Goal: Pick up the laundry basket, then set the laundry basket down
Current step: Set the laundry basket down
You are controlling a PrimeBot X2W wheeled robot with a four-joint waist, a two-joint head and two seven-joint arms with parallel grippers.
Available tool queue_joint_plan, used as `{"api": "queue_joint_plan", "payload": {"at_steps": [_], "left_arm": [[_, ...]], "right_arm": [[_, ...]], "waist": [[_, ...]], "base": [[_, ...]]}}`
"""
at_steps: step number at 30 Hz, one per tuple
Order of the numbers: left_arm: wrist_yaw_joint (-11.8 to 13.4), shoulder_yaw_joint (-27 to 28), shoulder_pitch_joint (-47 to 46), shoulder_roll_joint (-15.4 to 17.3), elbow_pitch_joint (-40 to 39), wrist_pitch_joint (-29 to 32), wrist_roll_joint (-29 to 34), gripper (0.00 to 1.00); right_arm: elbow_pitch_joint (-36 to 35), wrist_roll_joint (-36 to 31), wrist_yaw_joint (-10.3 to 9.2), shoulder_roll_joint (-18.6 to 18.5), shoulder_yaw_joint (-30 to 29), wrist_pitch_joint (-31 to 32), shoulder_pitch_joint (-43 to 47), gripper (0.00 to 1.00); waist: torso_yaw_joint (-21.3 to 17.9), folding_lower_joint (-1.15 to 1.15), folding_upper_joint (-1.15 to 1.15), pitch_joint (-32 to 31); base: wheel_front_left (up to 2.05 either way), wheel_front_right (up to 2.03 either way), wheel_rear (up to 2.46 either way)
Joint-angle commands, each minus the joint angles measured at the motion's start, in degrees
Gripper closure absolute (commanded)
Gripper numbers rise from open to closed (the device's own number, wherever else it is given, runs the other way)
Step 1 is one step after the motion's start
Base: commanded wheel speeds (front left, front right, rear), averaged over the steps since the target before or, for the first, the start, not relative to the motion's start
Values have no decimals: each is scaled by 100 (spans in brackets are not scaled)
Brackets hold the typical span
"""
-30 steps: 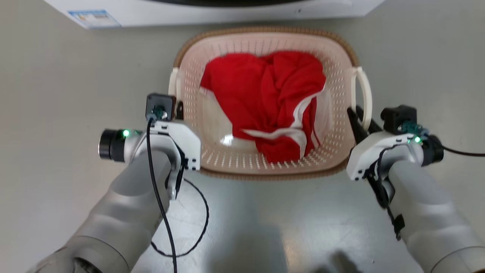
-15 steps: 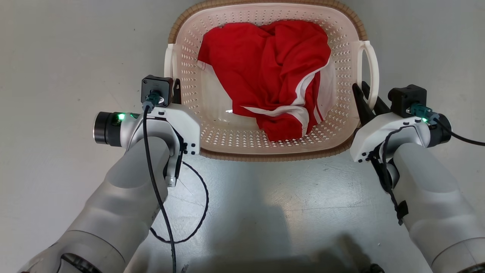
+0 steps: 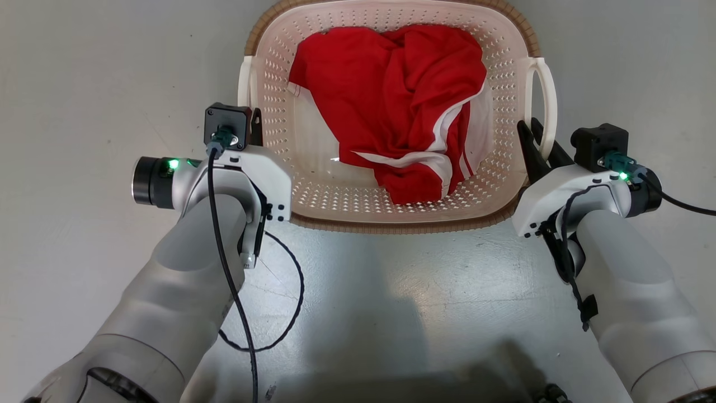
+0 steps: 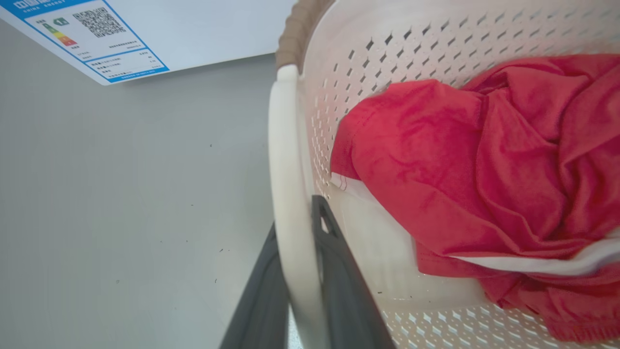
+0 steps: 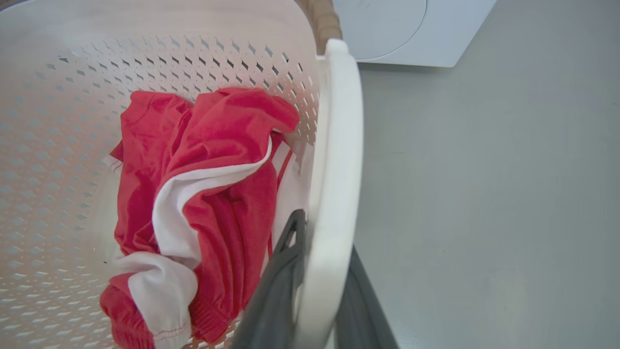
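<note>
Laundry basket (image 3: 313, 190); left wrist view: energy label (image 4: 92, 39); right: washer door (image 5: 387, 24).

The floor (image 3: 84, 84) is serving as the supporting surface: pale grey, smooth and slightly glossy, it is reflecting a bright patch of light just in front of the laundry basket (image 3: 335, 193) and carrying fine scuffs and small dark specks. A white washer (image 5: 416, 34) is standing on it beyond the basket, displaying a blue-bordered label (image 4: 92, 34) with a QR code. Whether the basket's base is touching the floor cannot be determined
</note>
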Motion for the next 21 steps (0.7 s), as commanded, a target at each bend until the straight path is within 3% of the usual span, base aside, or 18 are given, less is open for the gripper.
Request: {"api": "queue_joint_plan", "payload": {"at_steps": [1, 15, 16, 17, 18, 19, 21], "left_arm": [[-11, 109, -116, 166, -21, -61, 112, 100], [-42, 289, -137, 141, 62, -61, 246, 100], [-56, 307, -133, 120, 91, -61, 224, 100], [-58, 386, -136, 90, 94, -61, 154, 100], [-43, 434, -140, 66, 101, -61, 120, 100], [-24, 439, -137, 29, 140, -59, 109, 0], [20, 453, -159, -31, 204, -57, 91, 0]], "right_arm": [[-85, -134, 48, 72, 126, -85, 164, 100], [-94, -210, 48, 96, 34, -85, 93, 100], [-129, -234, 48, 73, -28, -85, 74, 77], [-130, -265, 48, 61, -82, -85, 72, 0], [-72, -284, 48, 69, -100, -85, 74, 0], [-78, -304, 48, 71, -121, -85, 51, 0], [-176, -373, 48, 42, -202, -85, 27, 0]], "waist": [[1, 0, 0, 7], [9, 0, 0, 70], [10, 0, 0, 82], [16, 0, 0, 97], [26, 0, 0, 110], [33, 0, 0, 132], [45, 0, 0, 170]], "base": [[0, 0, 0], [0, 0, 0], [0, 0, 0], [0, 0, 0], [0, 0, 0], [0, 0, 0], [0, 0, 0]]}}
